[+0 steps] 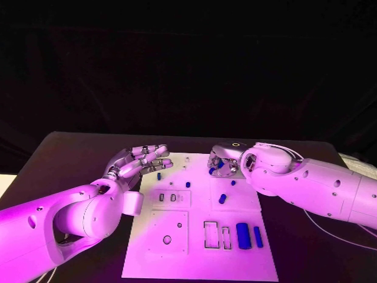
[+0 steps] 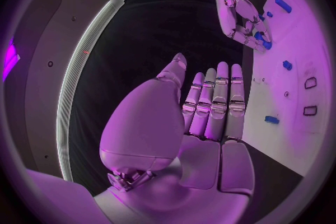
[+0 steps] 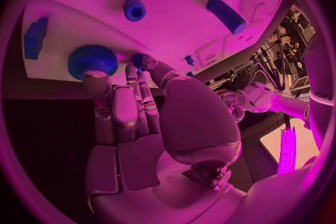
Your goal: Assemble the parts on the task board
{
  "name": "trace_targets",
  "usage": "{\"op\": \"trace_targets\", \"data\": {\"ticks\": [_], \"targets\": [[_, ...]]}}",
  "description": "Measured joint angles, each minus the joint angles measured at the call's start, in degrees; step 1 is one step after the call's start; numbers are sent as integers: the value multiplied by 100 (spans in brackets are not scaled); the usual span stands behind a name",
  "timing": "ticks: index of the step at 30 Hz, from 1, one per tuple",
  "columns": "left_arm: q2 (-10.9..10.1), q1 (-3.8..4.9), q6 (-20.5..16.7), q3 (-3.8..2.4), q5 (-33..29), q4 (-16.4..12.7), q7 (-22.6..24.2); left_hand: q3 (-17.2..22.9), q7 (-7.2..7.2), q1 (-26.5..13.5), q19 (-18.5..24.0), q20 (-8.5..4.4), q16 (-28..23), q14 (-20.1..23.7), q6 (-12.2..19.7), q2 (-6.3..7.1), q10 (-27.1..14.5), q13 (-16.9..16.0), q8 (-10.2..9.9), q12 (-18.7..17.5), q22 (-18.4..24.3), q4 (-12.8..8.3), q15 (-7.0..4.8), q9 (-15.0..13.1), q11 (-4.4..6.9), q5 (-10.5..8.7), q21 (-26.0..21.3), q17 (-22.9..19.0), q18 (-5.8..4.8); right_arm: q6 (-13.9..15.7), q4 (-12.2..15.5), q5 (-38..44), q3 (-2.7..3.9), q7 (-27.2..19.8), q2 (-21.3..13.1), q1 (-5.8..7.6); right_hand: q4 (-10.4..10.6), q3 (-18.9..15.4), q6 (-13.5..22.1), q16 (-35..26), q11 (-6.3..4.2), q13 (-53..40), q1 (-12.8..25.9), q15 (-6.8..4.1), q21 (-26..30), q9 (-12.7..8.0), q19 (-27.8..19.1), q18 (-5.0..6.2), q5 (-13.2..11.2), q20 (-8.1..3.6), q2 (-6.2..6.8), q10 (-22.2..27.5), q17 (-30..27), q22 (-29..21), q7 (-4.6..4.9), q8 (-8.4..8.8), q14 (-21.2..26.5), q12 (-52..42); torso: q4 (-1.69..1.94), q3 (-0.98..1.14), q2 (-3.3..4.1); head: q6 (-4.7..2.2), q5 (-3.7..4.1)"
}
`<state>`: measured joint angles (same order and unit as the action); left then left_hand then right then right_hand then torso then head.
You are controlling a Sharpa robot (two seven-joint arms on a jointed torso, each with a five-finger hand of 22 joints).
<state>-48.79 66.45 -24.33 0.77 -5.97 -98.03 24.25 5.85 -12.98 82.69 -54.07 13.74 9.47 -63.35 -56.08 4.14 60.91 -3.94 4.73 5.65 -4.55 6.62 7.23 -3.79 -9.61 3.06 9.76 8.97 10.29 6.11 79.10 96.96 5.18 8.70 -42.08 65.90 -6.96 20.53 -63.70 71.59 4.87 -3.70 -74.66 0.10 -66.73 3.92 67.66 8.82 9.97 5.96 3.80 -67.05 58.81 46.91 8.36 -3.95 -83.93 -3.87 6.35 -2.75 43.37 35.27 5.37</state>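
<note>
Left hand [image 1: 142, 160] hovers at the task board's [image 1: 240, 259] far left edge, fingers straight, side by side, holding nothing; a small blue part [image 1: 159, 175] lies just beside its fingertips, boardward. Right hand [image 1: 223, 163] sits at the far edge of the board, fingers [image 3: 125, 102] reaching to a round blue knob [image 3: 92, 59] there, fingertips touching it; real pinch or not, cannot tell. The knob looks upright in the board, dead ahead of those fingers. Right hand is clearly nearer; probably it turns or seats the knob next.

A white task board [image 1: 176, 236] is laid flat mid-table; small blue parts [image 1: 242, 235] are scattered on it, two cylinders lying near its front edge.
</note>
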Motion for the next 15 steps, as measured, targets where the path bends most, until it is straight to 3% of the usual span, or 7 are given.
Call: {"op": "trace_targets", "data": {"ticks": [15], "targets": [[10,0,6,1,-23,16,-7,0,0,0,1,0,0,-7,0,0,0,0,1,0,0,0,-7,0,0,0,0,6,-1,32,-69,8,14,-25,43,2,215,228,-238,211,-89,-2,-43,-43,-207,18,49,1,-227,-31,-46,-269,219,250,-105,-49,1,5,15,-13,33,13,35]]}}
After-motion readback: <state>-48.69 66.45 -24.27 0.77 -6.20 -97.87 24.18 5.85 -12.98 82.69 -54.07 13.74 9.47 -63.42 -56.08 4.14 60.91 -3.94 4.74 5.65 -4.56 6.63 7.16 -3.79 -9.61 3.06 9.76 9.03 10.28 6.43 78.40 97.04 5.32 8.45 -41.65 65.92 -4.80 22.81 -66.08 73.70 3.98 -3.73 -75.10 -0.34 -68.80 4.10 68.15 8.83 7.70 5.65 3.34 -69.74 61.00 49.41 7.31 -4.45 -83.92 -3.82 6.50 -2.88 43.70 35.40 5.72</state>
